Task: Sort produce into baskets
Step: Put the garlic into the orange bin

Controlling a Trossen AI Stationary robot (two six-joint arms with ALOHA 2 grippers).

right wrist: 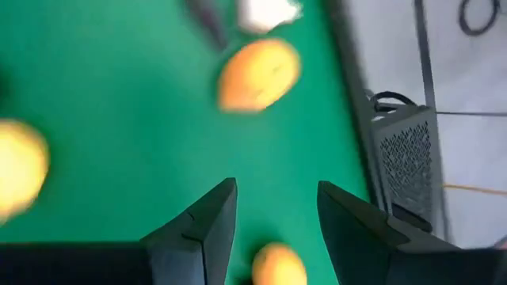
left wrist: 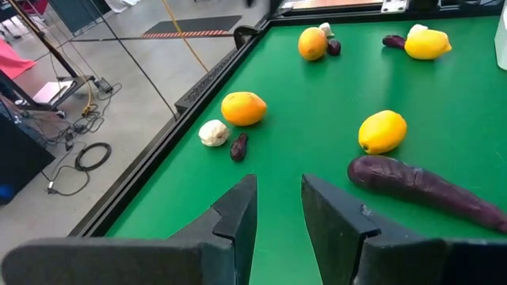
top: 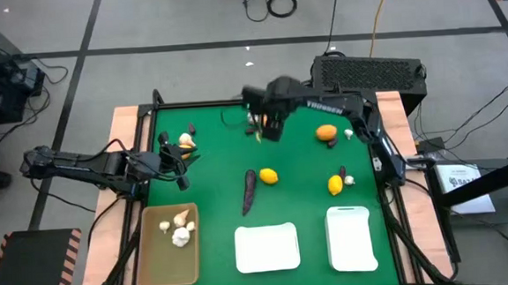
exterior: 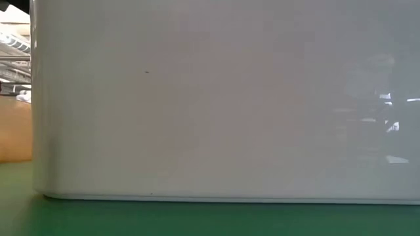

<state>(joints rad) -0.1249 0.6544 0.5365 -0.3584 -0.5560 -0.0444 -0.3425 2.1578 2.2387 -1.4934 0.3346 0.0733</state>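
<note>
Right claw agape, empty, above orange fruit.

No readable text is showing: pale lettering on the right arm is too small to read.

green table | tan basket | white baskets (two)

bulbs in left basket | other baskets right
</note>
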